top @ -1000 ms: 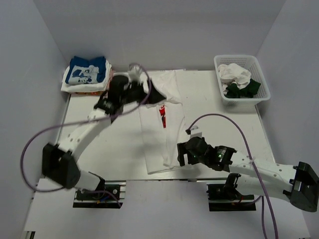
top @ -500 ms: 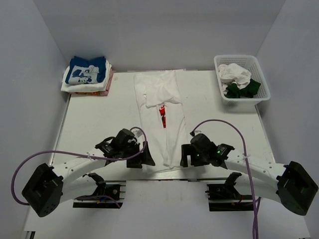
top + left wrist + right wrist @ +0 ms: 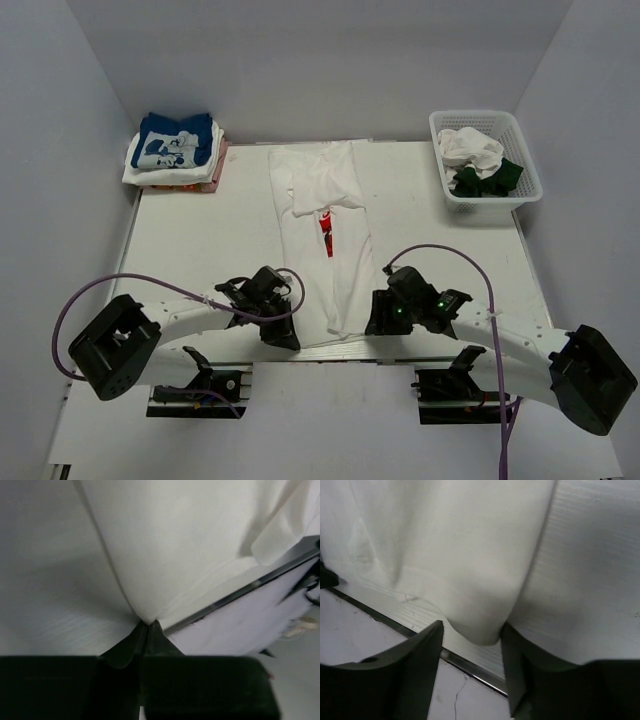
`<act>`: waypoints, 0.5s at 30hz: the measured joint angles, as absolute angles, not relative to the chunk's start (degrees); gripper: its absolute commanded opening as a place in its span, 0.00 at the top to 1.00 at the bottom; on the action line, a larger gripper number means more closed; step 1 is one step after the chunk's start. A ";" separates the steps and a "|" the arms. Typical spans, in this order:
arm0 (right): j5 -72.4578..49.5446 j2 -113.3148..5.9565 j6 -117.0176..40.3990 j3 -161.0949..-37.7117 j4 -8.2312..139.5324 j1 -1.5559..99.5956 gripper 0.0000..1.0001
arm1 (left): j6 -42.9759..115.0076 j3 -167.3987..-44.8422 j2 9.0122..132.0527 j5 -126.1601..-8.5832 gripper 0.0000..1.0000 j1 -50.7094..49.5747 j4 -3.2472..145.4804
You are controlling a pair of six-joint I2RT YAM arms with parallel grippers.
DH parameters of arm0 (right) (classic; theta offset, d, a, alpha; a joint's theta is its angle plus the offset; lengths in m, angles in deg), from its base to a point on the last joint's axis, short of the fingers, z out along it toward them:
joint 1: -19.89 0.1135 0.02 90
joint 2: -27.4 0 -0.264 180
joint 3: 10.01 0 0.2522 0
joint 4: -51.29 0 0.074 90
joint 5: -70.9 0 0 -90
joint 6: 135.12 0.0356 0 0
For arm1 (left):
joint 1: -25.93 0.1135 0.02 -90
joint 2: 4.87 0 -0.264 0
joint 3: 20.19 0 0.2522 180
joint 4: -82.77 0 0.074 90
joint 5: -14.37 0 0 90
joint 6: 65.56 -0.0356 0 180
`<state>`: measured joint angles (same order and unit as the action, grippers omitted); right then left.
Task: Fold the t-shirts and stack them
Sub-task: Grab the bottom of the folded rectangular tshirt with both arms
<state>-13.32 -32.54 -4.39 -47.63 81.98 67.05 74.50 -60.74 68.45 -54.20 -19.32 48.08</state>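
Observation:
A large white t-shirt point(image 3: 318, 270) with a red logo point(image 3: 327, 232) lies folded into a long strip down the middle of the table. My left gripper point(image 3: 290, 338) is at its near left corner. In the left wrist view that gripper point(image 3: 146, 625) is shut on the tip of the white hem point(image 3: 165, 570). My right gripper point(image 3: 372, 325) is at the near right corner. There its jaws point(image 3: 472, 626) stand apart, with the rounded cloth corner point(image 3: 482, 630) between them. A stack of folded t-shirts point(image 3: 172, 152), a blue one on top, sits at the far left.
A white basket point(image 3: 528, 160) at the far right holds white and dark green clothes. The table's metal front rail point(image 3: 240, 592) point(image 3: 395, 625) runs just in front of both shirt corners. White walls close in the table on three sides.
My left arm swung from the shirt's far end to its near left corner and shut on it. My right gripper edged onto the near right corner and its jaws narrowed.

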 measured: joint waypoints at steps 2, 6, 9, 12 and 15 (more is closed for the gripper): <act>-13.01 -32.56 -4.44 -46.95 82.25 66.72 0.69 | 74.54 -60.96 69.65 -54.09 1.00 -19.48 48.59; -12.81 -32.85 -4.35 -46.27 82.95 66.11 0.93 | 74.43 -61.31 69.87 -54.25 1.00 -19.76 48.85; -12.92 -32.87 -5.11 -46.40 82.99 66.02 1.00 | 73.78 -63.29 69.80 -56.26 1.00 -19.96 47.04; -14.34 -32.85 -5.84 -48.15 83.62 66.04 1.00 | 73.06 -66.57 68.84 -58.31 1.00 -19.96 45.55; -17.51 -32.85 -7.43 -51.93 83.80 66.02 1.00 | 72.64 -70.64 67.59 -61.24 1.00 -19.93 43.84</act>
